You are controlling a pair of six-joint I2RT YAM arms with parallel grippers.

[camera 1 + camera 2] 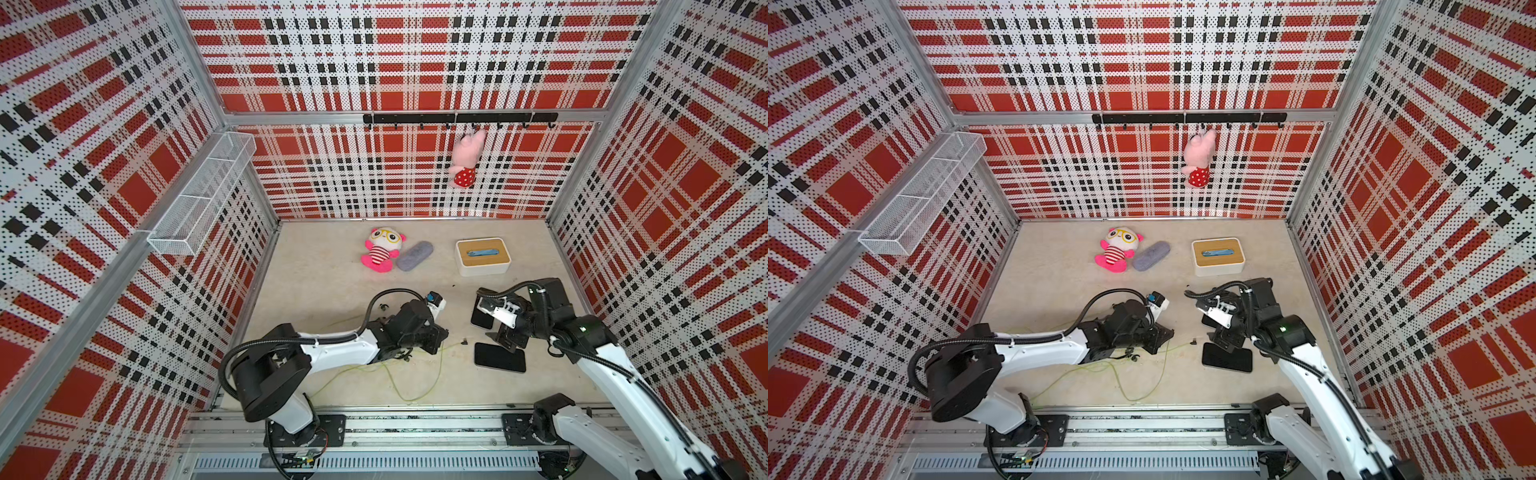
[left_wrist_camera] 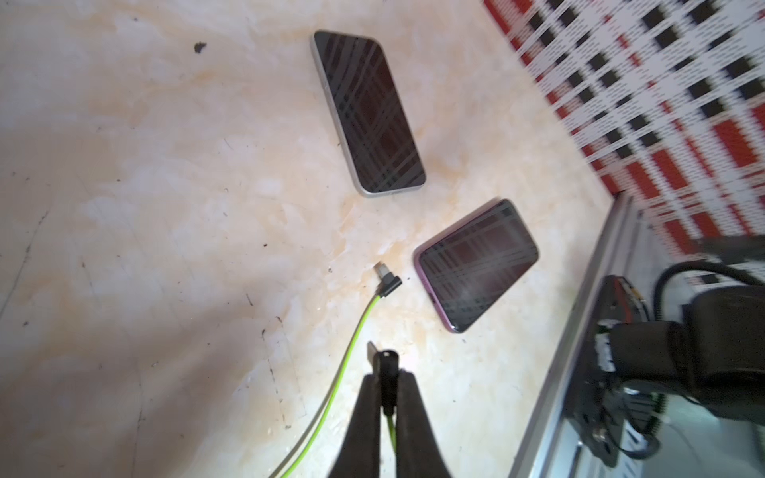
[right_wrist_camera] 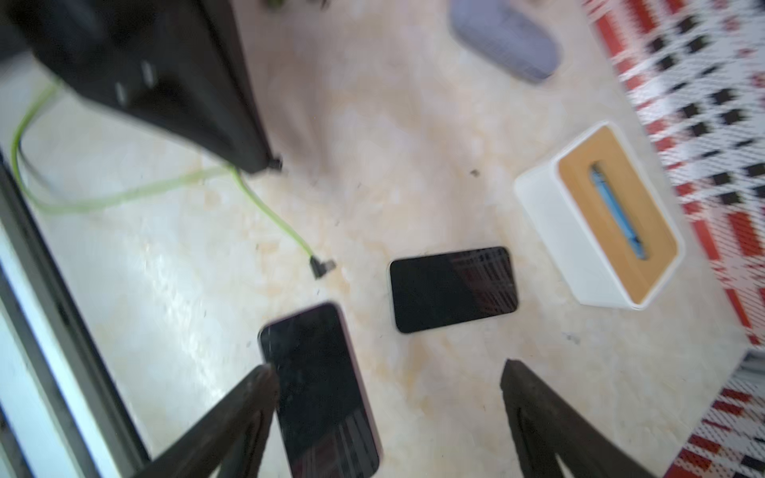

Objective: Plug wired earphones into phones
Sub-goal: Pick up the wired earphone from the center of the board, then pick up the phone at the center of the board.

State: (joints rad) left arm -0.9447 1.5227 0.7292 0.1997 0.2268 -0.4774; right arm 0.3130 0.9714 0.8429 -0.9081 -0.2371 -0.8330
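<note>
In the left wrist view my left gripper [image 2: 387, 383] is shut on a small black plug [image 2: 387, 368], and its yellow-green cable trails back between the fingers. A second plug [image 2: 387, 282] lies loose on the table beside a purple-edged phone [image 2: 476, 265]. A pale-edged phone [image 2: 368, 111] lies further off. My right gripper [image 3: 387, 370] hangs open above the table, one fingertip over the purple-edged phone [image 3: 323, 389], with nothing between the fingers. In both top views the earphone cables [image 1: 395, 374] loop under the left arm. The right arm partly hides the far phone [image 1: 481, 319].
A white tissue box with a wooden lid [image 1: 482, 255], a grey oval case [image 1: 414, 255] and a pink plush toy [image 1: 380, 249] stand at the back. Another plush [image 1: 467, 160] hangs from the hook rail. A wire basket [image 1: 203, 195] is on the left wall.
</note>
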